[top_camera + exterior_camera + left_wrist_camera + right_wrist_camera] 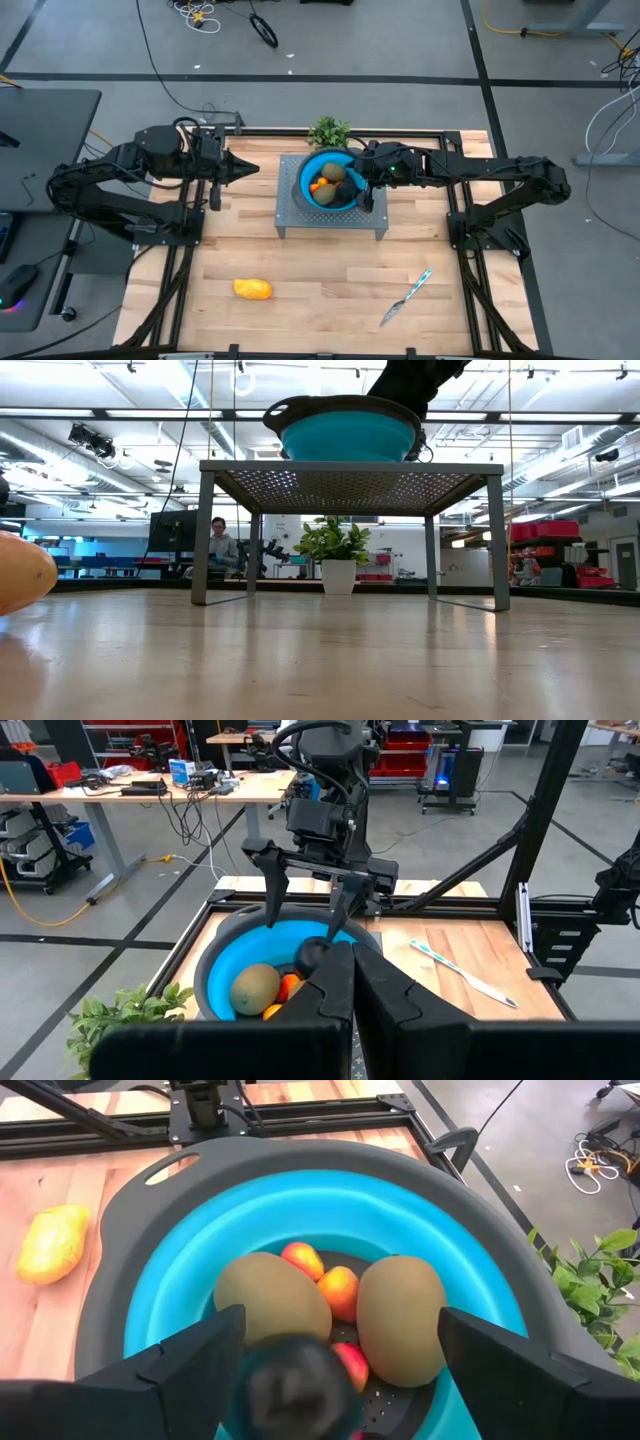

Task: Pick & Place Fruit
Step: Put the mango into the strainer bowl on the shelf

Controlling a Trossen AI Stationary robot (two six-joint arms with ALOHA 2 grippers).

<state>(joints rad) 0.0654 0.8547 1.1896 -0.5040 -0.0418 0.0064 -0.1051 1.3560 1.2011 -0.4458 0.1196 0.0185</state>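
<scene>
A: Start at the left. What is the left gripper [250, 169] doing?

B: It hangs over the bare wood left of the grey mesh stand [285, 222], pointing at the bowl. Its fingers [345, 995] are pressed together with nothing between them.

A: Any fruit down on the table [330, 285]?

B: One piece, the yellow-orange oblong [253, 289]. It lies on the wood in front of the stand and to its left, well apart from both arms. It also shows at the edge of the low view [22, 573] and beyond the bowl's rim in the right wrist view [52, 1243].

A: And the middle?

B: The blue bowl [308, 178] with a grey rim sits on top of the stand. Inside are two olive-brown ovals [270, 1302], side by side, with small orange round pieces [338, 1292] between them. A near-black round piece [293, 1386] is nearest the right wrist camera, blurred. A green plant sprig [329, 131] stands behind the stand.

A: The right gripper [366, 184]?

B: It is over the bowl's right side, fingers [185, 1363] spread wide apart, with the dark piece between them. I cannot tell whether they touch it.

A: Farther right?

B: A knife [407, 297] with a light-blue handle lies on the wood near the front right, apart from everything.
</scene>
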